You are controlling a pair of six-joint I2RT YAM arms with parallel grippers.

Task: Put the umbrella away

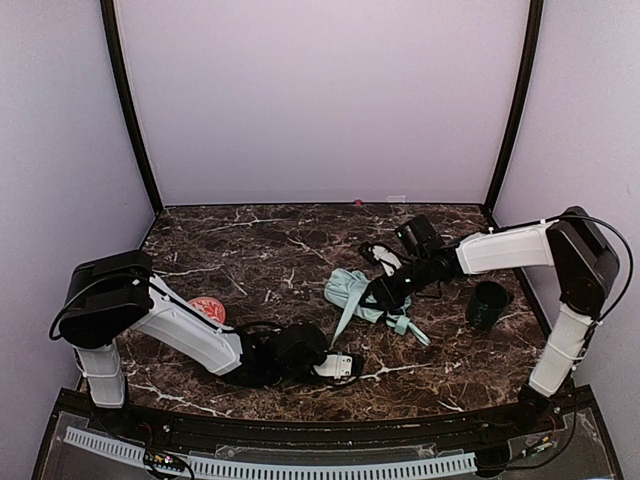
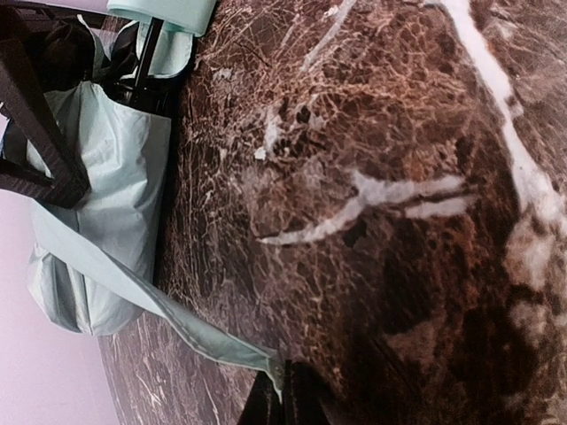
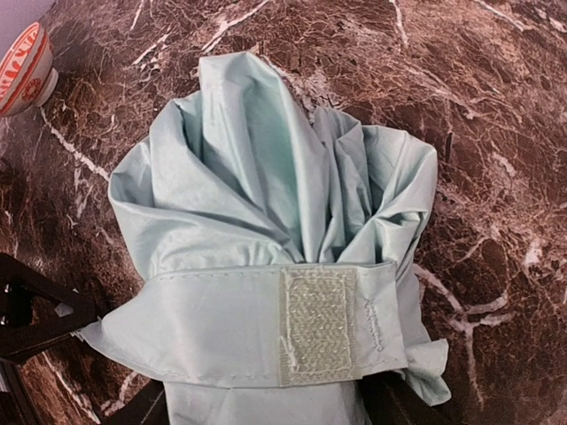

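The umbrella [image 1: 352, 292] lies folded mid-table, a bundle of pale mint fabric with its handle and wrist strap [image 1: 405, 323] toward the near right. My right gripper [image 1: 385, 292] is open at the bundle; in the right wrist view the fabric [image 3: 257, 177] fills the frame, with my right gripper [image 3: 266, 412] around it low down. The closure strap crosses the bundle, its velcro patch [image 3: 317, 323] facing up. My left gripper [image 1: 343, 365] is shut on the tip of that strap [image 2: 133, 297], which runs taut from the bundle [image 2: 106, 177] to my left gripper [image 2: 285, 382].
A dark green cup [image 1: 487, 305] stands right of the umbrella, close to the right arm. A red-patterned bowl [image 1: 207, 310] sits near the left arm and shows in the right wrist view [image 3: 22, 66]. The marble table [image 1: 260, 250] has purple walls around it.
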